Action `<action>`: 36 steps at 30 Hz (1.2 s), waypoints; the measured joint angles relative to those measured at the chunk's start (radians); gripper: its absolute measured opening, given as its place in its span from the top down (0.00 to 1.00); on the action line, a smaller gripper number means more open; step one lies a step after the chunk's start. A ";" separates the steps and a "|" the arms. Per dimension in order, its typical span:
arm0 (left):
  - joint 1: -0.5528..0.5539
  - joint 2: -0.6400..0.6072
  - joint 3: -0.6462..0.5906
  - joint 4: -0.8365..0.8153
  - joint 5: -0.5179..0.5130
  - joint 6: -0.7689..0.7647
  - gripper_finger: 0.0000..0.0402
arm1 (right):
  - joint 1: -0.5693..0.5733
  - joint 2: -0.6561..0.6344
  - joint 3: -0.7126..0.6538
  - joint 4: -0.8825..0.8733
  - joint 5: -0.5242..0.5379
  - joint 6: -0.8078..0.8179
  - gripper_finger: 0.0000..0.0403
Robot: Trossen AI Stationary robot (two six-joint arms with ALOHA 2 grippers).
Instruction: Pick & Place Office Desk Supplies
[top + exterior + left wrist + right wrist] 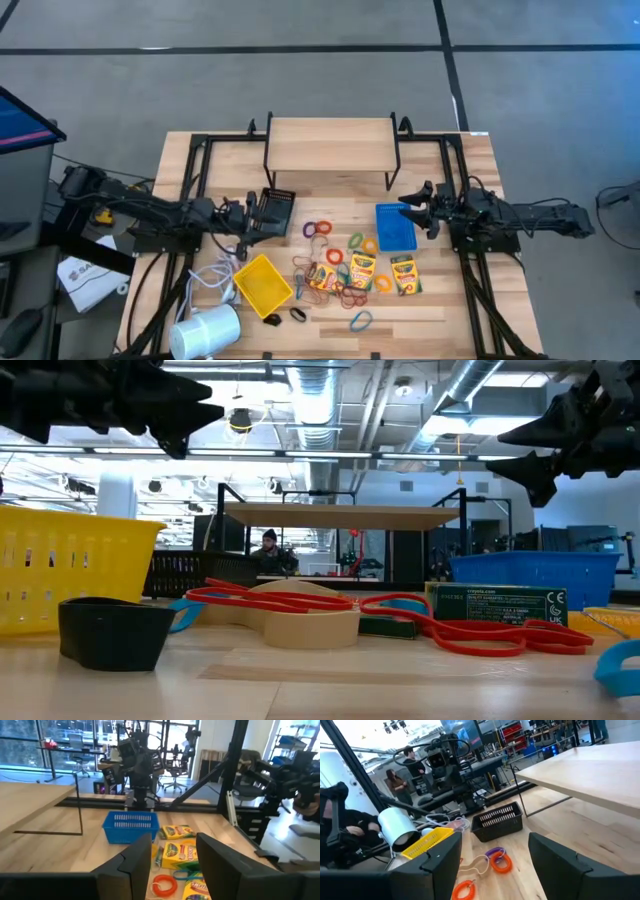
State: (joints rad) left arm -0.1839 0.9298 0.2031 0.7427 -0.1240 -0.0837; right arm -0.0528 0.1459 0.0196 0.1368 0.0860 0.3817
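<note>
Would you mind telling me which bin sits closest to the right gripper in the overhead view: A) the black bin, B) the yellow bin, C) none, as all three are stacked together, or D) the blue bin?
D: in the high view the blue bin lies just beside the right gripper, while the black bin and the yellow bin sit apart on the left arm's side.
</note>
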 joint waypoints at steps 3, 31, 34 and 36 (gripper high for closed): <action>0.000 0.000 0.000 0.029 0.010 -0.008 0.62 | 0.000 0.000 0.000 -0.001 0.000 -0.025 0.44; 0.000 0.000 0.000 0.044 0.018 -0.008 0.62 | 0.000 0.000 0.000 -0.002 0.000 -0.034 0.44; 0.000 0.000 0.000 0.044 0.018 -0.008 0.62 | 0.000 0.000 0.000 -0.002 0.000 -0.034 0.44; 0.000 0.000 0.000 0.044 0.018 -0.008 0.62 | 0.000 0.000 0.000 -0.002 0.000 -0.034 0.44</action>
State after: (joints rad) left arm -0.1837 0.9295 0.2031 0.7868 -0.1062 -0.0912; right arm -0.0532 0.1459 0.0196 0.1352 0.0864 0.3481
